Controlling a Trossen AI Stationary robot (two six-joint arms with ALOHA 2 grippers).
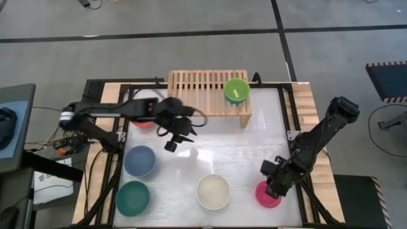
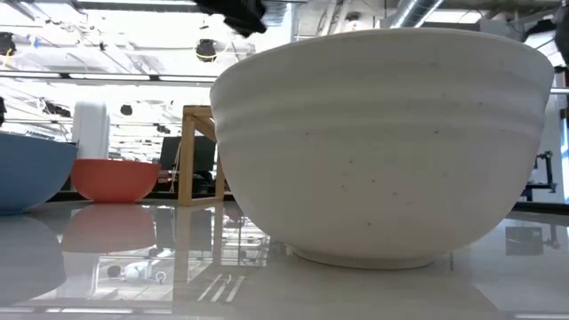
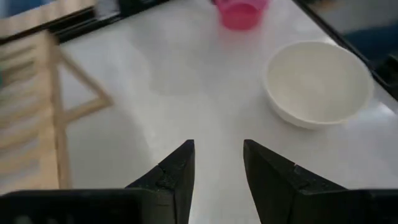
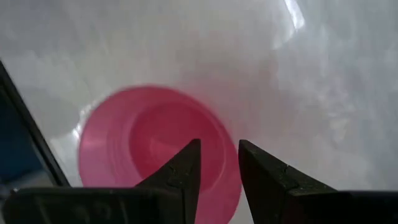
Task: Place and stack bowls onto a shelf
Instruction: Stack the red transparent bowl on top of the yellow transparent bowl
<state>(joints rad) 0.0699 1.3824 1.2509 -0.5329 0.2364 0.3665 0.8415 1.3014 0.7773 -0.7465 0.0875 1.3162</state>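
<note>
The light-wood shelf (image 1: 205,92) stands at the table's far side with a green bowl (image 1: 236,90) on its right end. On the table rest the red (image 1: 144,122), slate blue (image 1: 140,161), teal (image 1: 133,198), cream (image 1: 213,192) and pink (image 1: 268,194) bowls. My left gripper (image 3: 217,158) hangs open above the table near the shelf's front, left of centre. My right gripper (image 4: 219,165) is open, low over the pink bowl (image 4: 149,143), its fingers either side of the rim. The light blue and yellow bowls are out of view. My right gripper comes from above at the pink bowl's rim (image 4: 231,186), one finger (image 4: 186,165) over the inside and one (image 4: 264,174) outside. Whether either finger touches the rim, I cannot tell. The bowl sits upright on the table.
The cream bowl (image 2: 382,142) fills the low view; the red bowl (image 2: 116,178) and a shelf leg (image 2: 197,156) show behind it. A black frame (image 1: 289,121) borders the white table. Free room lies in the table's middle.
</note>
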